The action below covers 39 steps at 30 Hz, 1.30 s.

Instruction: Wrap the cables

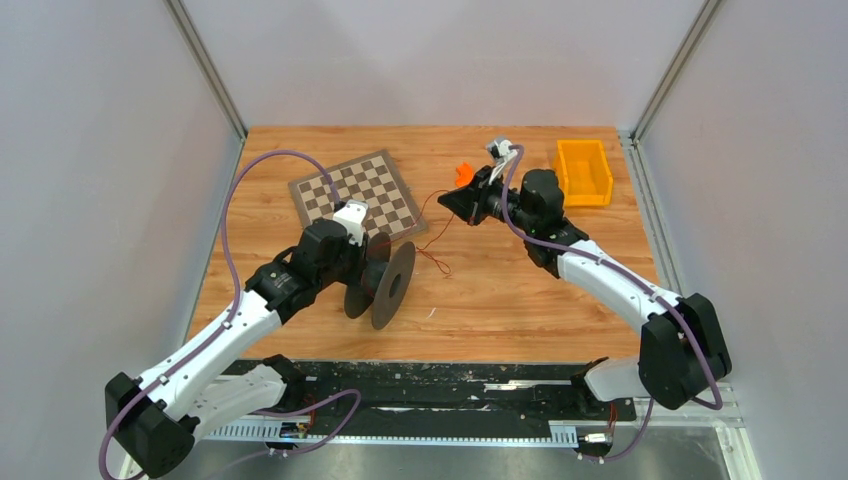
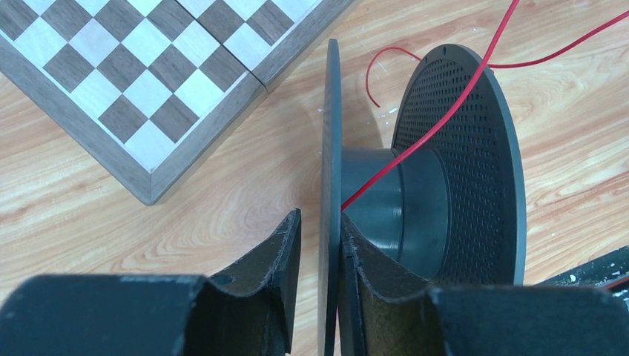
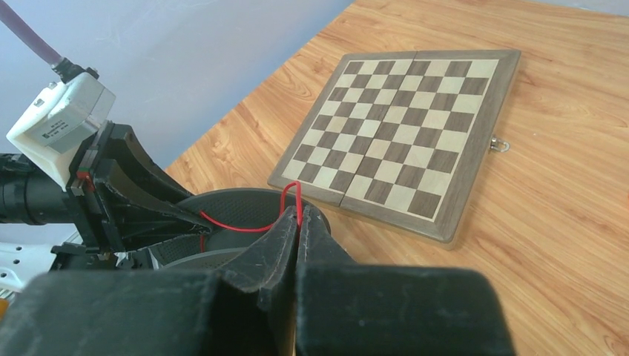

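A dark grey spool (image 1: 385, 282) stands on edge on the wooden table. My left gripper (image 1: 362, 262) is slightly open around its near flange, which runs between the fingers in the left wrist view (image 2: 320, 216); the right finger (image 2: 371, 267) lies against it. The thin red wire (image 2: 445, 111) runs off the spool's hub (image 2: 400, 200) towards the right. My right gripper (image 1: 447, 203) is shut on the wire, which loops out of its tips (image 3: 299, 211) and back to the spool (image 3: 237, 211). Slack wire (image 1: 432, 252) curls on the table between the arms.
A folding chessboard (image 1: 355, 190) lies flat behind the spool, its corner close to the flange (image 2: 148, 81). A yellow bin (image 1: 583, 170) sits at the back right, with a small orange object (image 1: 464, 173) just behind the right gripper. Grey walls close in both sides.
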{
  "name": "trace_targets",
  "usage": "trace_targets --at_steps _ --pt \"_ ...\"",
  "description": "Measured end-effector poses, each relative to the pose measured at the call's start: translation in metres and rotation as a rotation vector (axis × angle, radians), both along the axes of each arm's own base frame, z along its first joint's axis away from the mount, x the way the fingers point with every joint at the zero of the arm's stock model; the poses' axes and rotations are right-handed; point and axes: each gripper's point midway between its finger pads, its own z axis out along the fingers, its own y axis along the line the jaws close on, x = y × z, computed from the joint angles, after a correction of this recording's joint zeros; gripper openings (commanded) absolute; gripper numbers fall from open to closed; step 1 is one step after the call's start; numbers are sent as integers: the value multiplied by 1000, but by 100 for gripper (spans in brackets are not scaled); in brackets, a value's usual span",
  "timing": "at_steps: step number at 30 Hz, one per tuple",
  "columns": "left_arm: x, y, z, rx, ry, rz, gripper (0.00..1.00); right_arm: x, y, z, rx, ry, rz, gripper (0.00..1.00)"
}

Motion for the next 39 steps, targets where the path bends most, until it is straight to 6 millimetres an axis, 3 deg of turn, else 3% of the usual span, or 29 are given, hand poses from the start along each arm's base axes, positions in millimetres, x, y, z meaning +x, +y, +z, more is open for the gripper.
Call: trace_targets --at_steps 10,21,39 --pt "-1 0 -1 1 4 -1 35 -5 -3 -21 -16 37 9 0" --pt "-3 0 -5 18 20 -4 36 -1 -9 -24 -16 39 -7 0" --pt "-7 -1 -8 32 30 -15 37 5 -30 -50 -30 92 -60 0"
